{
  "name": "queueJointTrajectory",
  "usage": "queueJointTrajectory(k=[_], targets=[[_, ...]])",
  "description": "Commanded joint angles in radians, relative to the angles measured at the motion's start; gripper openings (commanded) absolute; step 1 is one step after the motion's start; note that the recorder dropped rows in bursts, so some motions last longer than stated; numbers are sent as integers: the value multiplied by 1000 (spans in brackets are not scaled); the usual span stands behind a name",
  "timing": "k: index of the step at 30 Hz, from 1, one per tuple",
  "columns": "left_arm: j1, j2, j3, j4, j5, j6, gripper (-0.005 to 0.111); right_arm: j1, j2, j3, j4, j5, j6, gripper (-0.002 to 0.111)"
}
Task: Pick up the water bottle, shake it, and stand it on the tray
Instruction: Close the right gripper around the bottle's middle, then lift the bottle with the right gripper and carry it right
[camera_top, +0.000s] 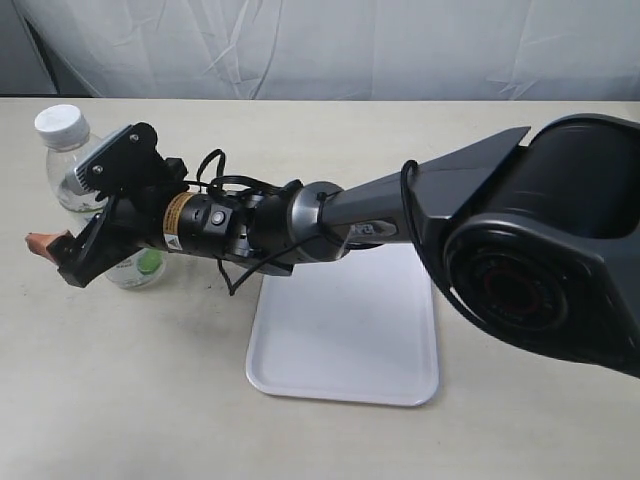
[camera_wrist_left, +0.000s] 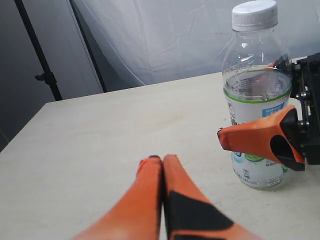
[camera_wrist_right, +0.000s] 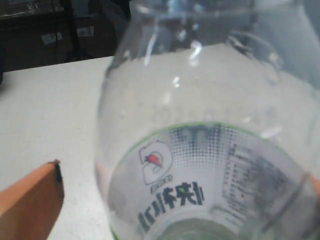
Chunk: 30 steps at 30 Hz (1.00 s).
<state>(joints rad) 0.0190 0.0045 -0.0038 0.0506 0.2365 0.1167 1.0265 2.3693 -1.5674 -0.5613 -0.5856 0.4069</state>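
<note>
Grab time, by the look of it. Parking the left gripper (camera_wrist_left: 162, 162) close in, fingers pressed together on nothing, and leaving the job to the other arm. Holding the right gripper (camera_wrist_left: 251, 102) spread wide around the water bottle (camera_wrist_left: 254, 80), near orange finger (camera_wrist_left: 255, 137) in front of the label, far finger (camera_wrist_left: 278, 64) peeking out behind, not yet pinching, going by the gap showing in the right wrist view. Guessing at the way to nail it: closing slowly and evenly on the labelled belly, lining up square so as not to be tipping it on the table (camera_wrist_left: 100, 130), then squeezing firmly enough for shaking without crushing thin plastic. Standing upright between those fingers right now, poking its white cap above the claw, base on the table, sitting well apart from the tray (camera_top: 345, 345) over on the right.
</note>
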Motion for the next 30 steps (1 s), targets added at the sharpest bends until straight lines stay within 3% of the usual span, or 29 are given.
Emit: queueJointTrajectory(k=[1,8,10,12,14,15,16,21,30], targets=[[0,-5,4,-4,-4,-5,0,-1,0,-4,-1,-5,-5,104],[0,-5,4,-4,-4,-3,0,-1,0,-4,30,17,-5,104],[0,-5,4,-4,-4,-4,0,-1,0,-4,99,55,-5,97],[0,-5,4,-4,-4,-4,0,-1,0,-4,128,79,6,74],[0,-5,4,-4,-4,-4,0,-1,0,-4,126,79,41,36],[0,-5,4,-4,-4,-4,0,-1,0,-4,128,76,74,10],[0,-5,4,-4,-4,-4,0,1,0,-4,141,64,100,2],[0,-5,4,-4,-4,-3,0,-3,0,-4,328,71,92,3],[0,-5,4,-4,-4,-3,0,-3,-35,-4,297,127,92,3]])
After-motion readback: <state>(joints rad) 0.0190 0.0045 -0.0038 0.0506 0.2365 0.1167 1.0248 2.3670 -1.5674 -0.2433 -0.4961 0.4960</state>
